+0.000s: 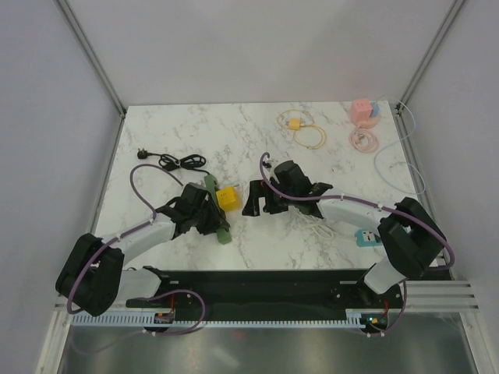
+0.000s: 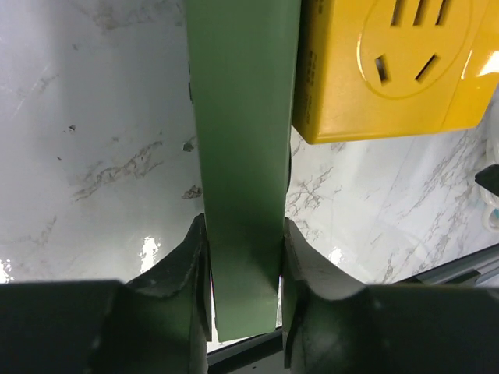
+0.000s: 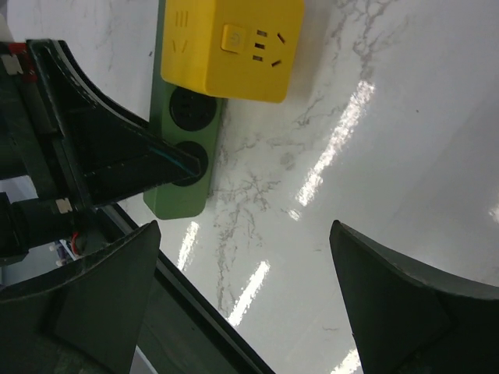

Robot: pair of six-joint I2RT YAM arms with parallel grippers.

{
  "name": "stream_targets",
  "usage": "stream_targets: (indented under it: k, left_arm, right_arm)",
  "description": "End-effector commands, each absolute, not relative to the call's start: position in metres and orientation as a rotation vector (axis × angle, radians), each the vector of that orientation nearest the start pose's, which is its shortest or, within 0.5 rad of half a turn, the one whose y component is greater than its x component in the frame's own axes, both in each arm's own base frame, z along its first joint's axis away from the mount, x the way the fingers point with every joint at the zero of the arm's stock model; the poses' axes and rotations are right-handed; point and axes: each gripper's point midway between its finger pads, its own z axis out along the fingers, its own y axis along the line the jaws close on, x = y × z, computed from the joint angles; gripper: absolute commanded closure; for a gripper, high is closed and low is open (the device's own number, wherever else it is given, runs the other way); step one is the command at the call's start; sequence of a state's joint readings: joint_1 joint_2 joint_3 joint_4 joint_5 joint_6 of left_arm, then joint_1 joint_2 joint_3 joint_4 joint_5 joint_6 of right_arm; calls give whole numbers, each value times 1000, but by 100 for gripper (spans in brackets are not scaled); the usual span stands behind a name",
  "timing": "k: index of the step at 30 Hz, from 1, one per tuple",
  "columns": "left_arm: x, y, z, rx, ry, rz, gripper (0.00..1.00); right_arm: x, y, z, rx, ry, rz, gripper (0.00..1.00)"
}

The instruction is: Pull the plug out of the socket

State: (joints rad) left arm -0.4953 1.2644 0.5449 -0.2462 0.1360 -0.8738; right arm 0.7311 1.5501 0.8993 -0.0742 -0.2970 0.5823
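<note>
While the left gripper clamps the near end of the green strip, jaws tight on both its sides, the right gripper hangs wide open and empty at 3 o'clock of the yellow plug. The plug sits seated in the strip near table centre. Bracing looks done; next, the right jaws must close on the plug and pull straight off. A black cord lies at 10 o'clock and a pink cube at 1 o'clock. Neither appears to block the reach.
</note>
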Motion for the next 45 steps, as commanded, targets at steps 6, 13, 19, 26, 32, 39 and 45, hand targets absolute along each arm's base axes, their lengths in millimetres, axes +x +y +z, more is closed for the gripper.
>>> stream_targets:
  k: [6, 13, 19, 26, 32, 39, 45]
  left_arm:
    - [220, -190, 40, -362, 2553, -781, 98]
    - [217, -194, 44, -336, 2524, -841, 98]
    - [213, -195, 50, -312, 2499, -873, 98]
    - [207, -198, 55, -278, 2476, -930, 98]
    - [206, -201, 62, -260, 2454, -961, 98]
    - [206, -204, 71, -250, 2441, -997, 98]
    - [202, -205, 88, -241, 2387, -1047, 98]
  right_arm:
    - [274, 363, 132, -209, 2354, 1106, 2]
    - [282, 380, 121, -183, 2369, 1120, 2]
    - [291, 385, 110, -180, 2383, 1088, 2]
    - [300, 392, 98, -159, 2406, 1069, 2]
    - [305, 394, 90, -156, 2417, 1052, 2]
    - [299, 409, 82, -163, 2419, 1139, 2]
    - [293, 423, 76, -205, 2437, 1168, 3]
